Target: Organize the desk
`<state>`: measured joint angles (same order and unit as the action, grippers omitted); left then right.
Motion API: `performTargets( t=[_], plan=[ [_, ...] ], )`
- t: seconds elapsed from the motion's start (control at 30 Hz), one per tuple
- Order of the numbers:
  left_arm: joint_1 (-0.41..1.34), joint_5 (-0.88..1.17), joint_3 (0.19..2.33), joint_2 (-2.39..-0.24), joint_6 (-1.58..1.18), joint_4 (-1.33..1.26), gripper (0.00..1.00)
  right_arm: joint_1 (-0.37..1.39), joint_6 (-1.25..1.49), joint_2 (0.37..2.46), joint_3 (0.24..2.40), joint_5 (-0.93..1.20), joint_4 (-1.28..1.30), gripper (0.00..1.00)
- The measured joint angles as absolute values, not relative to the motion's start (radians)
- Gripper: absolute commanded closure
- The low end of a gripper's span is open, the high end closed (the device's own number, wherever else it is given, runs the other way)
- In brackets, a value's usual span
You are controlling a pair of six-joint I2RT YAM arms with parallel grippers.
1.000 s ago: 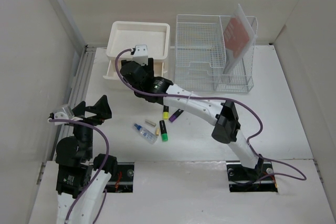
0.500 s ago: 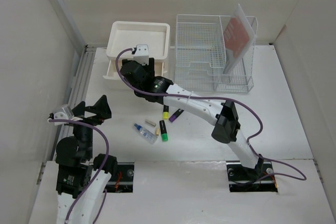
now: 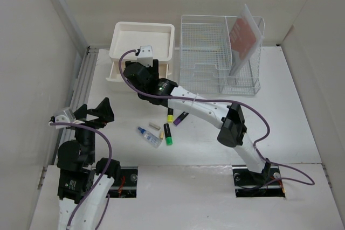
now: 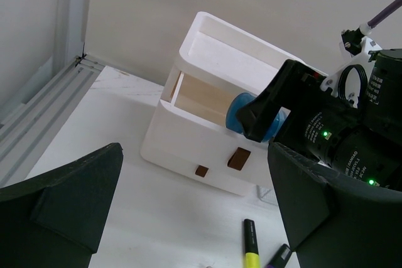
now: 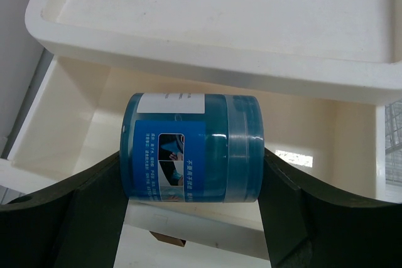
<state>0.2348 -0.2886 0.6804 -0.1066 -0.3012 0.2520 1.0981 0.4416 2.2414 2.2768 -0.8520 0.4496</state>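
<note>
right tool [image 5: 192,180]: clamped on blue jar [image 5: 188,145], at open drawer [image 5: 69,117] | left tool [image 4: 188,211]: fingers apart, empty

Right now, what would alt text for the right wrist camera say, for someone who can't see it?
A blue jar, lying sideways, is clamped between the dark fingers of the right gripper at the open drawer of a cream drawer box with a tray top.

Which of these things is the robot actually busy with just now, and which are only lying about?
In use: blue jar, held in the right claw; drawer box, its drawer open; desk.

Lying about: green-capped marker; yellow-capped marker; purple marker; spray bottle; wire rack; red booklet; left claw, open and idle.
</note>
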Motion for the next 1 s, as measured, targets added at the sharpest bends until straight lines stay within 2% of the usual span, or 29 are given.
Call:
performTargets(
  t=[0.1, 0.2, 0.37, 0.6, 0.87, 0.93, 1.0],
  plan=[
    [0.235, -0.289, 0.68, -0.107, -0.301, 0.252, 0.0, 1.098, 0.441, 2.241, 2.277, -0.843, 0.45, 0.28],
    [0.235, -0.289, 0.68, -0.107, -0.301, 0.252, 0.0, 1.098, 0.441, 2.241, 2.277, -0.837, 0.449, 0.16],
    [0.235, -0.289, 0.68, -0.107, -0.301, 0.252, 0.0, 1.098, 0.44, 2.241, 2.277, -0.833, 0.442, 0.11],
    [0.235, -0.293, 0.68, -0.099, -0.306, 0.252, 0.0, 1.098, 0.438, 2.241, 2.277, -0.831, 0.442, 0.1],
    [0.235, -0.293, 0.68, -0.099, -0.312, 0.253, 0.0, 1.098, 0.411, 2.239, 2.277, -0.817, 0.441, 0.13],
    [0.235, -0.294, 0.68, -0.099, -0.312, 0.253, 0.0, 1.098, 0.395, 2.233, 2.277, -0.802, 0.441, 0.18],
    [0.235, -0.294, 0.68, -0.099, -0.313, 0.253, 0.0, 1.098, 0.371, 2.217, 2.271, -0.785, 0.437, 0.32]
  ],
)
